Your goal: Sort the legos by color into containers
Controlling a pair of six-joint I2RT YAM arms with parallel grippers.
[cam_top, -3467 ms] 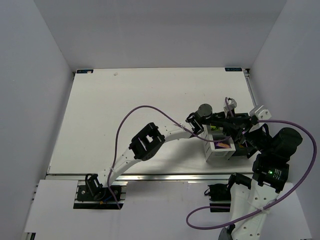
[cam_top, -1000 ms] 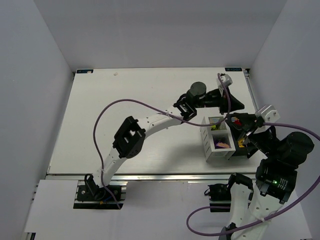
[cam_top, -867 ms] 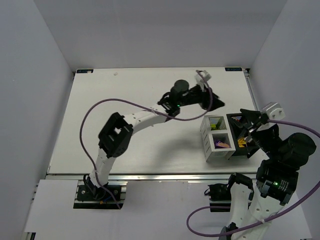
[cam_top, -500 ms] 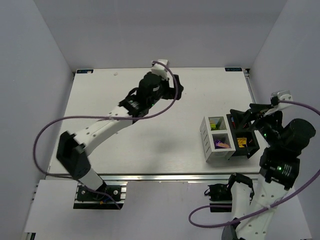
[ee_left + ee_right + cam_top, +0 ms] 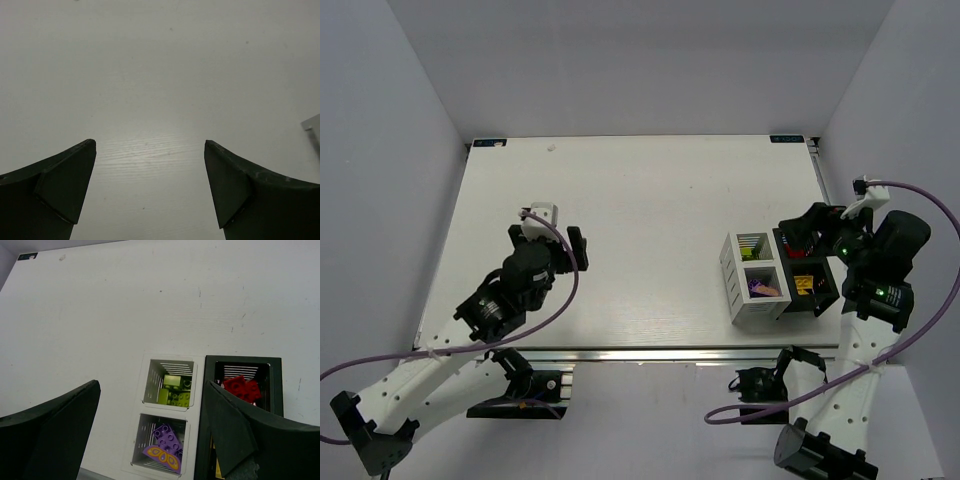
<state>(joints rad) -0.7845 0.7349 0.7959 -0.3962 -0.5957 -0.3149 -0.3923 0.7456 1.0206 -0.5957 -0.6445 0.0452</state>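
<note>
Top view first: the left end effector (image 5: 570, 252) has its jaws spread wide with nothing between them. It hangs over bare desk (image 5: 650, 190) on the left side, well apart from the containers (image 5: 737, 262). The left arm (image 5: 470, 330) is folded low, with the wrist angled toward the middle of the desk. The right end effector (image 5: 800, 228) is just above the far black compartment and it's hard to read the jaws from here. The right arm (image 5: 865, 330) stands upright at the right edge with its wrist tipped over the block. The containers sit on the right side near the front edge, white pair on the left and black pair on the right.

Left wrist view: both fingers (image 5: 60, 187) are far apart, holding nothing and touching nothing, with only plain desk (image 5: 150, 75) between them.

Right wrist view: the fingers (image 5: 60, 435) are wide open here too and empty, looking down on the containers (image 5: 167, 410). The green legos (image 5: 172, 390) are in the far white compartment and the purple legos (image 5: 165, 442) in the near white one, one of them a rounded piece with orange marks. The red legos (image 5: 242, 387) are in the far black compartment. The near black one is mostly hidden behind the right finger, with just a sliver of yellow showing.
</note>
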